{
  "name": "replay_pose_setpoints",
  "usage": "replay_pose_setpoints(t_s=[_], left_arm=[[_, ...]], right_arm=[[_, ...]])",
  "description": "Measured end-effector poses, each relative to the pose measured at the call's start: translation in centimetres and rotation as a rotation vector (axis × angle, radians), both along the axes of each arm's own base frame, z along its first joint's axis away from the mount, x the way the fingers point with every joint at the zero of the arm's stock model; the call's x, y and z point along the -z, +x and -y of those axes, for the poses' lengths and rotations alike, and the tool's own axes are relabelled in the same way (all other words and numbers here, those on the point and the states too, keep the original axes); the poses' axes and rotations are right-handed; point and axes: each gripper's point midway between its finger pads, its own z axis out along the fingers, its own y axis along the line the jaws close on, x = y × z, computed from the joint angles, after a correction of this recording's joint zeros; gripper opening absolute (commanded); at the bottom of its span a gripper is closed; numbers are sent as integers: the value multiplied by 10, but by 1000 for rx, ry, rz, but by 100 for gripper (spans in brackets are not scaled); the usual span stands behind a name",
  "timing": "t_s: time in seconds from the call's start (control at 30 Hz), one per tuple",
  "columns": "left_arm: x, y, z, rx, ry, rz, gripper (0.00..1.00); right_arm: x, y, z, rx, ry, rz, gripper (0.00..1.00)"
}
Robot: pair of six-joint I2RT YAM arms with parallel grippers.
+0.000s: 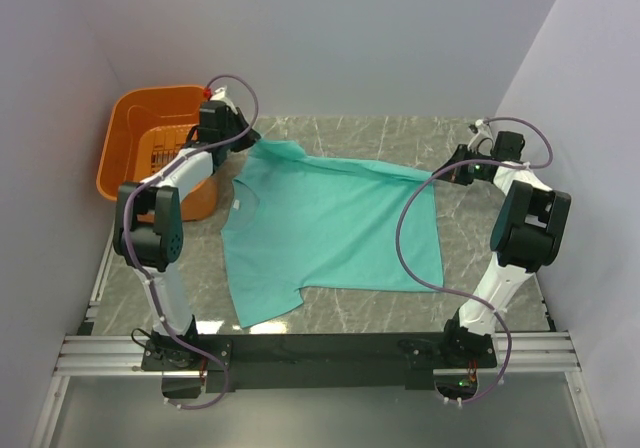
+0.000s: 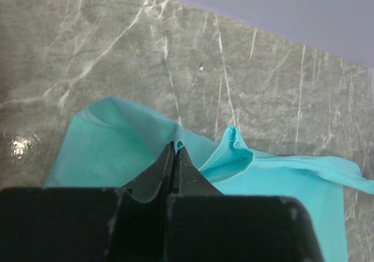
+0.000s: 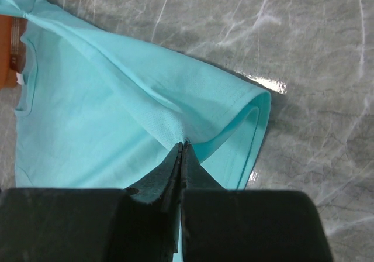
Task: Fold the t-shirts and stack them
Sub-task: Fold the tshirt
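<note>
A teal t-shirt (image 1: pixel 330 228) lies spread on the marble table, collar to the left with a small white neck label. My left gripper (image 1: pixel 250 140) is shut on the shirt's far left corner, next to the orange basket; the left wrist view shows its jaws closed on a pinch of teal cloth (image 2: pixel 176 146). My right gripper (image 1: pixel 452 166) is shut on the far right corner; the right wrist view shows closed jaws gripping a fold of cloth (image 3: pixel 183 142) near the hem. The far edge is pulled taut between both grippers and lifted a little.
An orange plastic basket (image 1: pixel 120 138) stands at the far left, touching the left arm. White walls close in the table on the left, back and right. Bare marble table (image 1: pixel 380 133) shows behind the shirt and along the front edge.
</note>
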Motion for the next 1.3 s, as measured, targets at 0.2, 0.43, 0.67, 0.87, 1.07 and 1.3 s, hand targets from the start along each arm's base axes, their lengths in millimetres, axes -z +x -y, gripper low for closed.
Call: replay_pose_setpoints(t_s=[0.2, 0.43, 0.67, 0.87, 1.07, 1.3], left_arm=[[7, -8, -5, 0, 16, -20, 0], [4, -16, -7, 9, 34, -18, 0], [5, -33, -10, 19, 53, -28, 0], [2, -45, -11, 29, 59, -26, 0], [7, -56, -13, 35, 72, -46, 1], [18, -65, -16, 38, 94, -83, 1]], right_arm=[[5, -5, 6, 17, -5, -25, 0], [8, -7, 13, 36, -12, -41, 0], [12, -10, 15, 50, -24, -68, 0], [15, -12, 16, 58, -30, -81, 0], [15, -12, 16, 61, -32, -87, 0], [16, -13, 17, 64, -36, -91, 0]])
